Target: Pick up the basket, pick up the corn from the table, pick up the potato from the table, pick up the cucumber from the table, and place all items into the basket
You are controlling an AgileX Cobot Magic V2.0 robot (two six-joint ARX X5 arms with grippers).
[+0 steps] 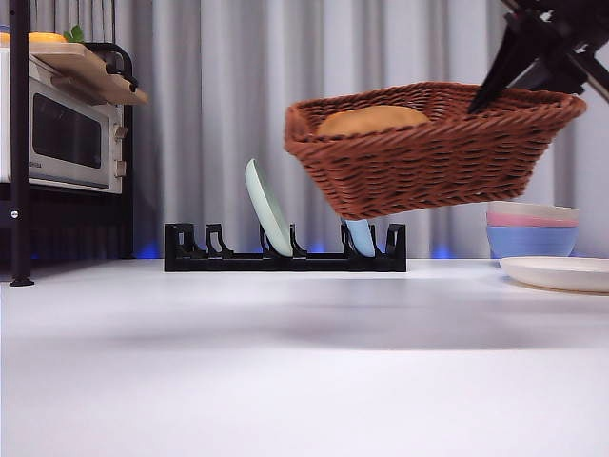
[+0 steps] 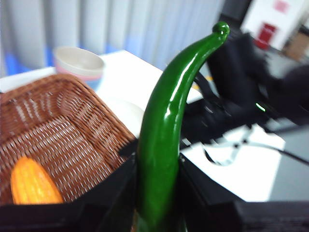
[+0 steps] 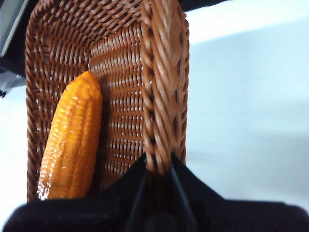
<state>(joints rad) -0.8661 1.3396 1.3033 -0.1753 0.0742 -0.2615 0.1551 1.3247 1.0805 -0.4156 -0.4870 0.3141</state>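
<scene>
My right gripper (image 3: 158,170) is shut on the braided rim of the reddish-brown wicker basket (image 3: 123,58) and holds it tilted in the air above the white table (image 1: 285,381). It reaches in from the upper right in the front view (image 1: 495,90). The ridged orange corn (image 3: 72,137) lies inside the basket (image 2: 58,130). It also shows in the left wrist view (image 2: 34,183). A rounded orange-tan top (image 1: 371,120) shows over the rim of the basket (image 1: 428,152). My left gripper (image 2: 157,181) is shut on the dark green cucumber (image 2: 166,125), held upright above the basket's edge. The potato is not in view.
A black dish rack (image 1: 190,255) holds a pale green plate (image 1: 268,208) and a blue one (image 1: 360,236) behind the basket. Stacked pastel bowls (image 1: 531,228) and a white plate (image 1: 561,273) stand at the right. A microwave (image 1: 62,133) sits on a shelf at the left.
</scene>
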